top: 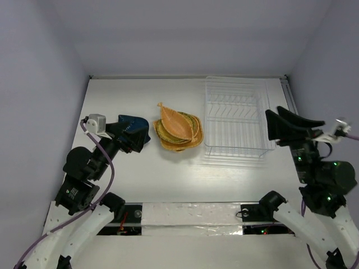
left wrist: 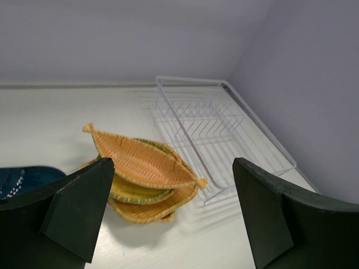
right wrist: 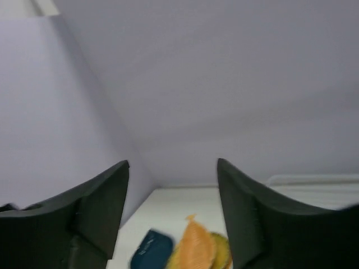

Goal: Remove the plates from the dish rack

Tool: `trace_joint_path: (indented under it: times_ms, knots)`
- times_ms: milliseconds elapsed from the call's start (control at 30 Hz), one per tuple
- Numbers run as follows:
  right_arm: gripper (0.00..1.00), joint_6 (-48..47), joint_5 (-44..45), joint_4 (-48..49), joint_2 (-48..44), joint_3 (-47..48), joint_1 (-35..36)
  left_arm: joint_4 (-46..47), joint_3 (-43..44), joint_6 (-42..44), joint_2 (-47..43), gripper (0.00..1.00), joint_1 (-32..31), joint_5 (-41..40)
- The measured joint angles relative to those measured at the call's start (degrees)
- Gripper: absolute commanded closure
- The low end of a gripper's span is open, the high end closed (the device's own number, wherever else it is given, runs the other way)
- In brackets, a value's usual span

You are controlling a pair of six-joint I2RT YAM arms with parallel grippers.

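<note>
Left claw [left wrist: 171, 185] open, empty; blue plate [top: 136, 124] just beside its left finger. 3 orange plates [top: 178, 133] stacked left of dish rack [top: 234, 102]. Right claw [top: 272, 125] open, raised right of rack.

A: Where does the dish rack [top: 233, 117] sit?
B: Right side of the surface [top: 140, 179], toward the back.
A: What's beside it?
B: A stack of three plates [top: 179, 130], just left of it (on the surface, outside the rack). The fourth plate [top: 136, 123] lies alone, further left, near the stack.
</note>
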Motion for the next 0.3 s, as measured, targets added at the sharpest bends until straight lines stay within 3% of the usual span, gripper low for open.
trace_joint_path:
  times_ms: [33,300]
  knots:
    - [0.0,-0.2,1.4,-0.31,-2.16,-0.24,0.0,0.26,1.09,0.02,0.28,0.15,0.0,-0.02]
    - [0.0,-0.85,12.02,-6.91,-9.55,-3.17,0.0,4.87,5.2,-0.46,0.74,0.15,0.0,-0.2]
